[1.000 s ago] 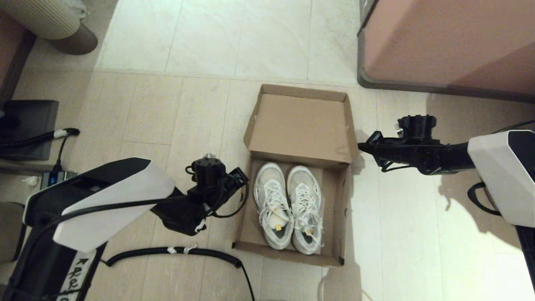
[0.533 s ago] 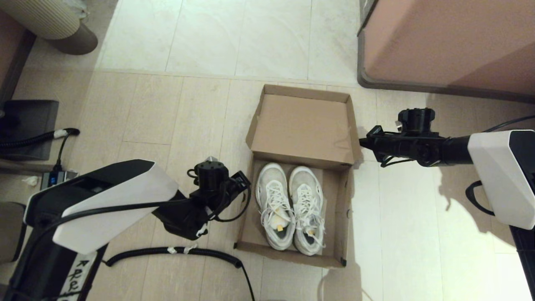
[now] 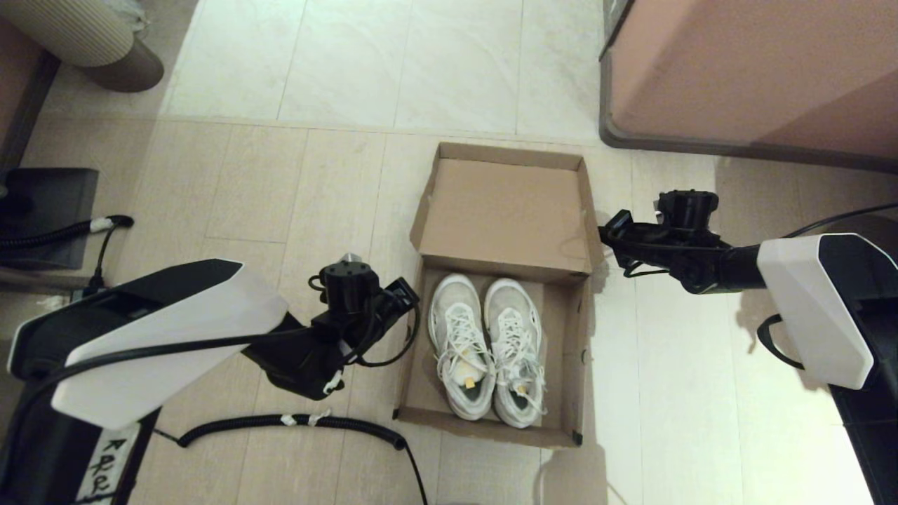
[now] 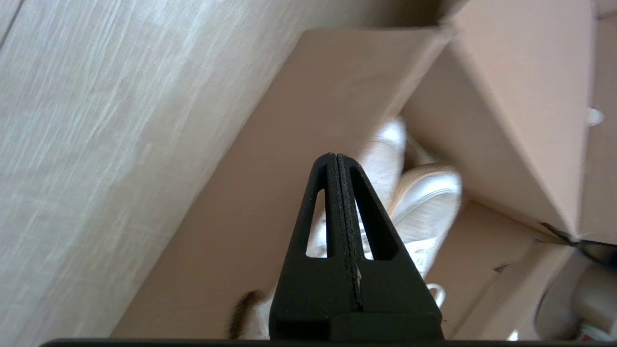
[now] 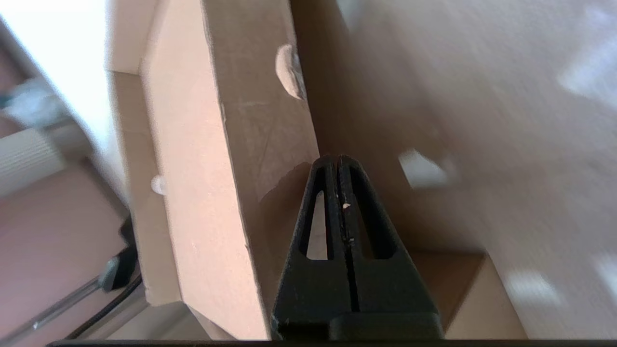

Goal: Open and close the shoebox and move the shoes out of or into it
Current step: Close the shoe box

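The brown cardboard shoebox (image 3: 572,365) sits on the floor with its flap lid (image 3: 508,210) raised and leaning back. Inside lie the white lace-up shoes (image 3: 487,347) side by side, toes toward the lid; they also show in the left wrist view, shoes (image 4: 424,202). My left gripper (image 3: 410,291) is shut and empty, just outside the box's left wall near the hinge. My right gripper (image 3: 605,235) is shut and empty, its tip at the lid's right edge; the right wrist view shows the gripper (image 5: 336,159) against the lid's side flap (image 5: 260,135).
A large pinkish-brown furniture block (image 3: 751,70) stands at the back right. A black coiled cable (image 3: 295,421) lies on the floor left of the box. A dark mat (image 3: 49,210) and a plug are at far left, a ribbed round bin (image 3: 91,35) at back left.
The right gripper has moved a little leftward along the lid's right edge; the lid stands slightly more upright. The left arm has shifted only slightly.
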### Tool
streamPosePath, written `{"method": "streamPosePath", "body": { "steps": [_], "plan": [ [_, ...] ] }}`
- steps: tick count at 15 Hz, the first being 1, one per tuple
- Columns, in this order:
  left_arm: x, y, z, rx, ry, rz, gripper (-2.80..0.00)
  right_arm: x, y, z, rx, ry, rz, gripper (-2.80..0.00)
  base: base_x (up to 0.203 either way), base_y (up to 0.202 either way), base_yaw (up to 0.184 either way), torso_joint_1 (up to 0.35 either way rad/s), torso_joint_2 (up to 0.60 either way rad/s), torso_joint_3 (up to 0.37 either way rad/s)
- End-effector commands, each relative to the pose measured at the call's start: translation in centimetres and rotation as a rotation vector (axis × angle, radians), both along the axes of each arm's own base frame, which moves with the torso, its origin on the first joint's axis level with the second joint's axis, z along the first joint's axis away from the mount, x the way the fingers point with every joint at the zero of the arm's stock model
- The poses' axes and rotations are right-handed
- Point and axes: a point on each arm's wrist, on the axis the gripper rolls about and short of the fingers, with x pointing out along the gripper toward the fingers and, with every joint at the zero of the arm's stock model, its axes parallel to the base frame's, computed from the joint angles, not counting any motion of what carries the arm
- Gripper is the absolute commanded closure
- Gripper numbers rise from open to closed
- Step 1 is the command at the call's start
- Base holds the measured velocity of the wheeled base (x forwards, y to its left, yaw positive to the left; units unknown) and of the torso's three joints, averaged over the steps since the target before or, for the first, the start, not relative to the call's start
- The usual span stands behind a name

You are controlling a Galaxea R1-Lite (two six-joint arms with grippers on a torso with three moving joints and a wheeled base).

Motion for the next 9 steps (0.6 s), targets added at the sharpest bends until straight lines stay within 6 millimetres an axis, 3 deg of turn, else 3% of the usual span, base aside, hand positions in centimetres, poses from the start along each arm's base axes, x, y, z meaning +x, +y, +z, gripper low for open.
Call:
{"method": "streamPosePath", "body": {
  "steps": [1, 5, 9],
  "plan": [
    [-0.3, 0.0, 0.9, -0.013, -0.017, -0.001, 0.00, 0.6, 0.7, -1.8, 0.015, -0.021, 0.018, 0.00, 0.000, 0.000, 0.000, 0.000, 0.00, 0.000],
    [-0.2, 0.0, 0.6, -0.012, -0.014, -0.001, 0.00, 0.9, 0.7, -3.3, 0.098, 0.046, 0.015, 0.00, 0.000, 0.000, 0.000, 0.000, 0.00, 0.000],
    [0.1, -0.1, 0.4, -0.016, -0.022, -0.003, 0.00, 1.0, -0.5, -3.3, 0.261, 0.087, 0.103, 0.00, 0.000, 0.000, 0.000, 0.000, 0.00, 0.000]
  ]
}}
